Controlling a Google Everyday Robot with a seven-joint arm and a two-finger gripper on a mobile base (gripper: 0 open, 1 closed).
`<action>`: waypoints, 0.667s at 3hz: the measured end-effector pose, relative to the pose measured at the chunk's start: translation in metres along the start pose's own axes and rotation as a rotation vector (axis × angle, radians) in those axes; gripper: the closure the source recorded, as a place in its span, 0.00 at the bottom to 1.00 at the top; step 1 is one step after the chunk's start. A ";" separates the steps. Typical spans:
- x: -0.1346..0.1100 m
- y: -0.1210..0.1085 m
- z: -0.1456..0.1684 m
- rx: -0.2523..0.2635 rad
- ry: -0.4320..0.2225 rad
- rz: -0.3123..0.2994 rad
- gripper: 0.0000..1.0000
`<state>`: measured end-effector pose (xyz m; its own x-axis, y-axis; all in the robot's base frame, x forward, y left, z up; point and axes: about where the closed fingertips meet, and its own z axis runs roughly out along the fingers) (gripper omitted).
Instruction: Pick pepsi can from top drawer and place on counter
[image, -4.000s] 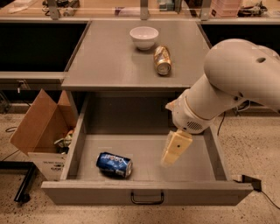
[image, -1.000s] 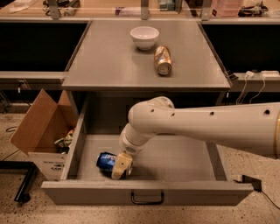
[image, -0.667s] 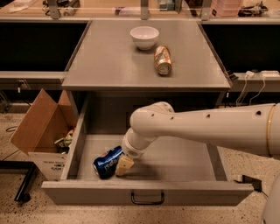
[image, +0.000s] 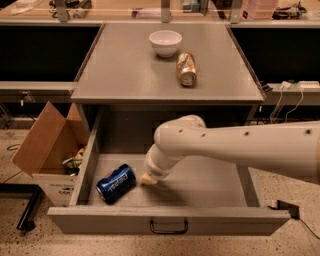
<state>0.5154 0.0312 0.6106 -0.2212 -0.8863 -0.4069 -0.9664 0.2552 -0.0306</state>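
Note:
The blue pepsi can (image: 116, 183) lies on its side, turned diagonally, at the front left of the open top drawer (image: 210, 219). My gripper (image: 148, 179) is down inside the drawer, its tan tip just right of the can's end, beside it and not around it. My white arm reaches in from the right and hides the middle of the drawer floor. The grey counter (image: 125, 65) lies above and behind the drawer.
A white bowl (image: 165, 42) and a gold-tan can (image: 186, 69) lying on its side sit on the counter. An open brown cardboard box (image: 47, 145) stands on the floor left of the drawer. The drawer's dark handle (image: 169, 230) is on the front panel.
My arm swung from the drawer's right side to the can at the left. The can has been nudged further left and turned diagonal; my gripper now sits just right of it.

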 end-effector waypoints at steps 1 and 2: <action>0.004 -0.020 -0.048 0.104 -0.048 0.015 1.00; 0.006 -0.031 -0.076 0.159 -0.072 0.015 1.00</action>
<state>0.5336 -0.0115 0.6789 -0.2203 -0.8532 -0.4727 -0.9289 0.3314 -0.1654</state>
